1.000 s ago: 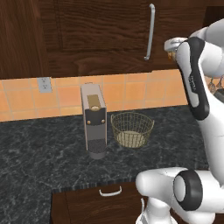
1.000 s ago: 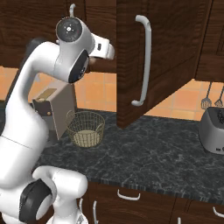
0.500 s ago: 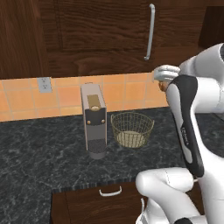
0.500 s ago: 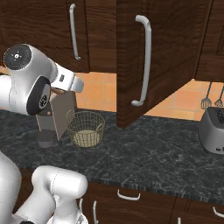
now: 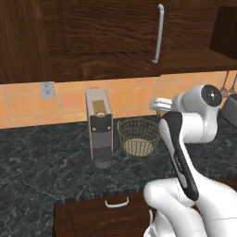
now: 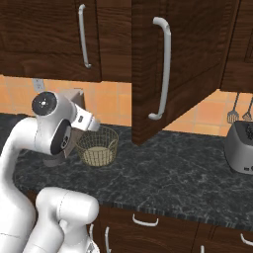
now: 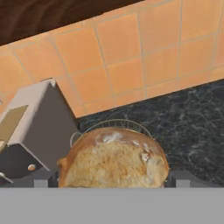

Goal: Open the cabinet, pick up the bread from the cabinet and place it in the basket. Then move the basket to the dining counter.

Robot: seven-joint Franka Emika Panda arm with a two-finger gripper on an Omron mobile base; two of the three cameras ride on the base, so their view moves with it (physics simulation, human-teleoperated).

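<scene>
The tall grey coffee machine (image 7: 33,131) stands left of the 2 dark fingertips in the hand view, on the black speckled granite counter (image 7: 192,127) against the orange tiled wall (image 7: 131,65). Between the fingertips sits the small round golden-tan bread roll (image 7: 113,159), and the gripper (image 7: 113,177) is clamped on it from both sides. Past the roll, just beyond the fingers, the rim of the round golden-tan wire-mesh basket (image 7: 114,124) shows (its bottom is hidden by the bread). In the right base view the dark brown wooden wall cabinet (image 6: 173,64) hangs above and right of the hand, 1 door swung open.
</scene>
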